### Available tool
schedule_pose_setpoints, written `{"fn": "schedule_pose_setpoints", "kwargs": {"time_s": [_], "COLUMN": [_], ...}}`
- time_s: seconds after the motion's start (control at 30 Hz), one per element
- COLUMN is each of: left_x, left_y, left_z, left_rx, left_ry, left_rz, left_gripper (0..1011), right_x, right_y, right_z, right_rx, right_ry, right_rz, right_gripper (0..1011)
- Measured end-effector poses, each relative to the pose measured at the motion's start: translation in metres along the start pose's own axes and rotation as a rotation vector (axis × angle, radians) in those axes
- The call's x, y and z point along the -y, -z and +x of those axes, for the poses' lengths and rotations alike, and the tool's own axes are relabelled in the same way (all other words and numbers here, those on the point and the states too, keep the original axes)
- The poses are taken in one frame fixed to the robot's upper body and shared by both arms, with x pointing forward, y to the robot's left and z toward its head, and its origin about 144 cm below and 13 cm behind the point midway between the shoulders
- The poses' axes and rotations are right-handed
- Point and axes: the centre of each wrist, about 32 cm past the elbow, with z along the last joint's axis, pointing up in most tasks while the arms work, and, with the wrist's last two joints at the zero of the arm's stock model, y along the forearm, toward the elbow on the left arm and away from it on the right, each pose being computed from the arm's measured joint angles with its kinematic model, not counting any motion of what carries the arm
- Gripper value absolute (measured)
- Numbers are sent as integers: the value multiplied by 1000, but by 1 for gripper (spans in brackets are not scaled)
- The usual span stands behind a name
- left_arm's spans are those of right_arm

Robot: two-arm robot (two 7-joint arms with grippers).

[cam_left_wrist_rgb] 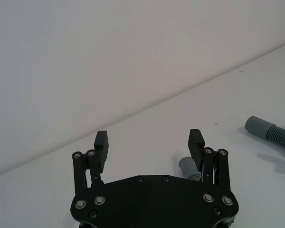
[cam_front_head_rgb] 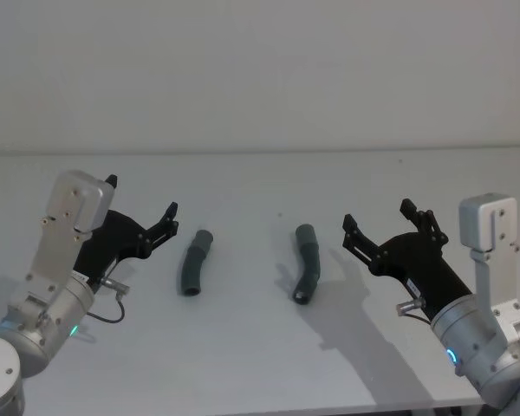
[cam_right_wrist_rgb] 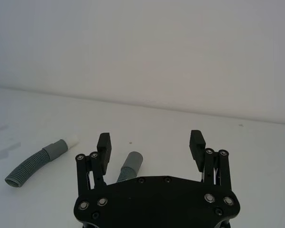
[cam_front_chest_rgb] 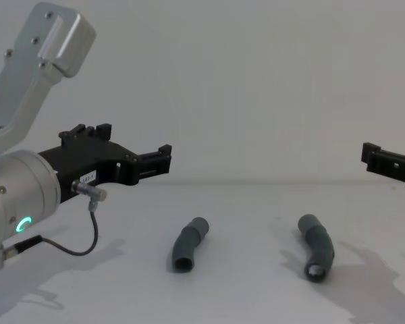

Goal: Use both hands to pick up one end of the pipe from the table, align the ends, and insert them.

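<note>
The white table [cam_front_head_rgb: 260, 173] spreads wide across the head view. At 8 o'clock in that view is the left gripper [cam_front_head_rgb: 142, 196], up off the surface, jaws spread wide and holding nothing. You see the broad gap between its pads from the left wrist camera too [cam_left_wrist_rgb: 149, 140]. Across at 4 o'clock the right gripper [cam_front_head_rgb: 378, 214] mirrors it, also spread wide and empty, hovering above the table. Both point inward toward the middle.

Between them lie the two hose pieces, well apart from each other, flat on the table. The left piece [cam_front_head_rgb: 193, 263] sits at the left gripper's 4 o'clock, close to its fingertips but not touched. The right piece [cam_front_head_rgb: 307, 262] sits at the right gripper's 8 o'clock, likewise untouched. Each is slightly bent. From the right wrist camera, the farther piece shows a small white plug tip [cam_right_wrist_rgb: 72, 140].
</note>
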Motion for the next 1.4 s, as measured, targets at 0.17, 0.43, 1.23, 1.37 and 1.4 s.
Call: {"fn": "schedule_pose_setpoints", "kwargs": {"time_s": [0.17, 0.43, 1.23, 1.37, 1.4], "left_x": [0, 0, 0, 0, 0], "left_y": [0, 0, 0, 0, 0], "left_z": [0, 0, 0, 0, 0], "left_rx": [0, 0, 0, 0, 0], "left_ry": [0, 0, 0, 0, 0], "left_rz": [0, 0, 0, 0, 0], "left_gripper": [1002, 1002, 1002, 1002, 1002], "right_x": [0, 0, 0, 0, 0], "right_y": [0, 0, 0, 0, 0], "right_z": [0, 0, 0, 0, 0], "right_rx": [0, 0, 0, 0, 0], "right_ry": [0, 0, 0, 0, 0], "right_rz": [0, 0, 0, 0, 0], "right_gripper": [1001, 1001, 1001, 1001, 1001]}}
